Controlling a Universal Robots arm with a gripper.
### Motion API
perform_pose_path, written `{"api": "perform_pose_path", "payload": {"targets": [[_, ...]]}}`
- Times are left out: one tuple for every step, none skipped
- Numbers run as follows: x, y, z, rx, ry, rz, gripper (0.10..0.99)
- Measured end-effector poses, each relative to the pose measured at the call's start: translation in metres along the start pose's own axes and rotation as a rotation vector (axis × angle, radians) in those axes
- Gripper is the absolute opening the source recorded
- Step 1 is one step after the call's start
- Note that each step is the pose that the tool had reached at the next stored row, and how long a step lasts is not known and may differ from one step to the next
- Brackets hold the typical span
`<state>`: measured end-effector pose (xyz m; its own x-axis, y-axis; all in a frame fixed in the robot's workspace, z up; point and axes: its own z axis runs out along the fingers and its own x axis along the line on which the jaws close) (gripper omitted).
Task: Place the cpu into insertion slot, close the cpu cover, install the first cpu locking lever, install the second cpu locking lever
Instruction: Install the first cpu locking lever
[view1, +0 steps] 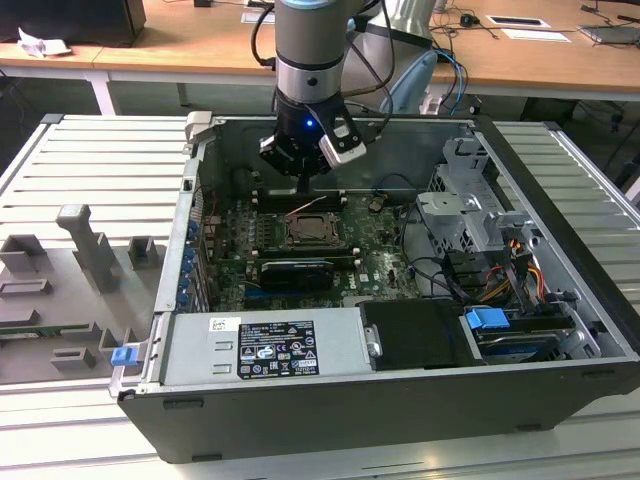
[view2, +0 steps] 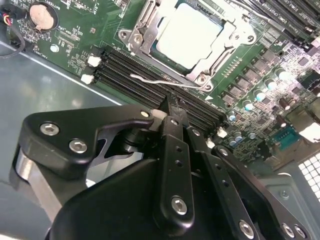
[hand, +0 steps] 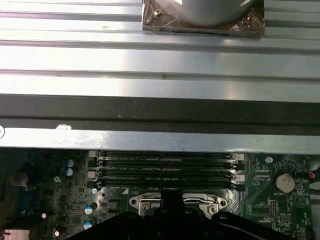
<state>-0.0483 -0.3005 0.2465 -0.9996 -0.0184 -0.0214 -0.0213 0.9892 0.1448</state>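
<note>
In the second wrist view the cpu (view2: 190, 32), pale and silvery, lies flat in the insertion slot (view1: 315, 231). The cpu cover (view2: 142, 27), a silvery frame, lies down around it. A thin wire locking lever (view2: 150, 80) slants up from the socket's corner out over the black memory slots (view2: 125, 72). My gripper (view2: 172, 106) hangs just above those slots, a short way from the lever. Its fingers are shut together with nothing between them. In the exterior view the gripper (view1: 305, 182) sits inside the open computer case, just behind the socket. The first wrist view has the gripper (hand: 170, 197) over the socket rim (hand: 145, 202).
The case's rear wall (view1: 400, 150) stands close behind the gripper. A drive cage (view1: 470, 215) with cables is on the exterior view's right, a power supply (view1: 265, 345) at the front. Grey fixtures (view1: 85, 250) stand outside the case on the exterior view's left.
</note>
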Motion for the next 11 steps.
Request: {"api": "perform_pose_path", "payload": {"targets": [[0.0000,-0.0001,0.0005,0.000,0.0000,0.000,0.106],[0.0000,-0.0001,0.0008,0.000,0.0000,0.000,0.106],[0.0000,-0.0002,0.0013,0.000,0.0001,0.000,0.106],[0.0000,-0.0002,0.0017,0.000,0.0000,0.000,0.106],[0.0000,-0.0003,0.0019,0.000,0.0000,0.000,0.106],[-0.0001,-0.0003,0.0023,0.000,0.0000,0.000,0.106],[-0.0001,-0.0004,0.0025,0.000,0.0001,0.000,0.106],[-0.0002,-0.0004,0.0030,0.000,0.0000,0.000,0.106],[-0.0002,-0.0005,0.0034,0.000,-0.0001,0.000,0.106],[-0.0002,-0.0006,0.0040,0.000,-0.0004,0.000,0.106],[-0.0002,-0.0007,0.0047,0.000,-0.0009,0.000,0.106]]}}
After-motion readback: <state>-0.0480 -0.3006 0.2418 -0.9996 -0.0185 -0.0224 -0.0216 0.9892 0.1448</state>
